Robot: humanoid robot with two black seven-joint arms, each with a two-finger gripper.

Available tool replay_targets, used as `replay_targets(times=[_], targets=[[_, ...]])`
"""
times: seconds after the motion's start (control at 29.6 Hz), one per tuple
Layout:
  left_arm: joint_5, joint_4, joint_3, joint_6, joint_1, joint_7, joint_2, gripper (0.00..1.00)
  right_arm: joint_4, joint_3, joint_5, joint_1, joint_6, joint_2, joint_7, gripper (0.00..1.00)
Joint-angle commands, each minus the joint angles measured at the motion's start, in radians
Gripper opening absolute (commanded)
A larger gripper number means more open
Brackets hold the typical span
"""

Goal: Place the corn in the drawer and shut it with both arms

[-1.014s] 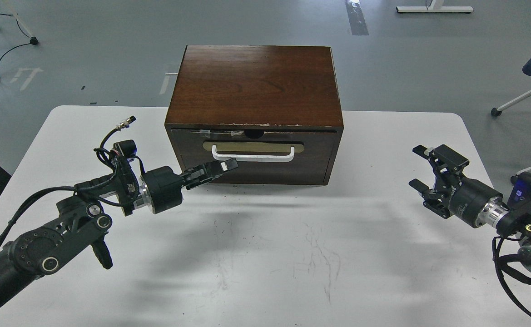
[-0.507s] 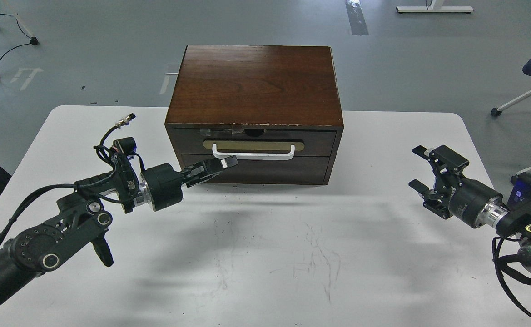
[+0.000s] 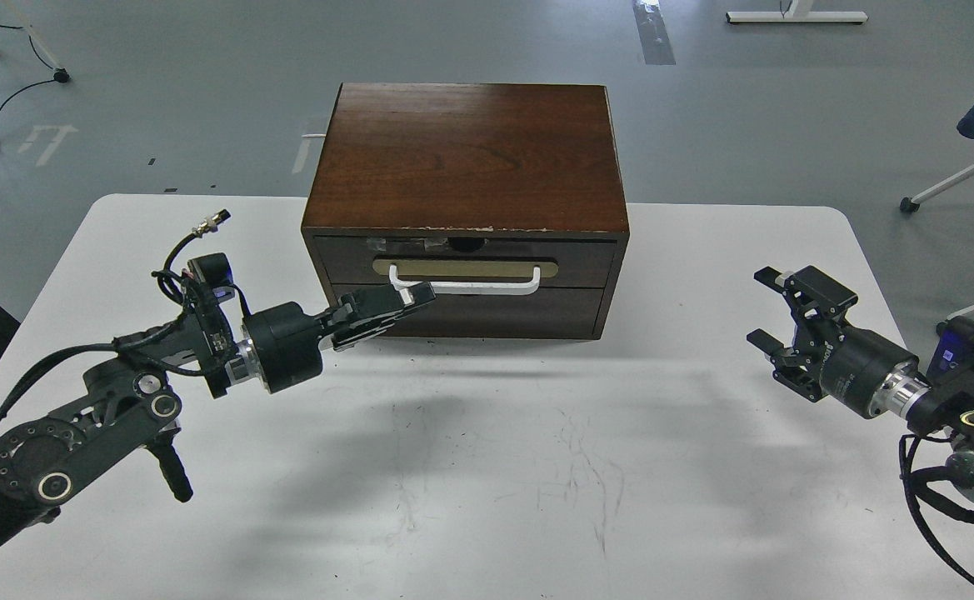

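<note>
Drawer (image 3: 466,260): pushed flush into the dark wooden cabinet (image 3: 466,158), front level with the plain panel below; looks closed.
Corn: not visible anywhere; presumably inside the closed drawer, though hidden.
Left pincer (image 3: 407,296): fingers opened one above the other, looking narrow from overhead, grasping nothing; tip at the left end of the white handle (image 3: 463,286), touching or just beside it, likely placed there for pushing the front home.
Right pincer (image 3: 766,307): released, fingers spread wide, empty; hangs above the worktop (image 3: 487,467), well apart to the cabinet's right, clear of the drawer's path.
Progress: near done, by the flush front.
</note>
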Motion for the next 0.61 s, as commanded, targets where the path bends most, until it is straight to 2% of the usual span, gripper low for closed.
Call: replay_targets(times=[0.0,0.14,0.3,0.41,0.57], targets=[[-0.107,-0.054,-0.027,-0.001,0.043,0.0,0.033,0.99,-0.002,0.022,-0.001,0.001,-0.067,0.026,0.0,1.0],[-0.211,-0.061,-0.148,0.004,0.095,0.0,0.04,0.99,0.0,0.033,0.001,0.001,-0.132,0.049,0.0,1.0],[-0.456,-0.054,-0.306,0.007,0.179,0.0,0.039,0.99,-0.002,0.052,0.001,0.001,-0.135,0.06,0.0,1.0],[-0.555,-0.031,-0.326,0.01,0.233,0.0,0.039,0.99,-0.002,0.077,0.016,-0.001,-0.135,0.065,0.0,1.0],[-0.565,0.012,-0.332,0.004,0.31,0.0,0.031,0.99,-0.002,0.108,0.108,-0.001,-0.135,0.092,0.0,1.0]])
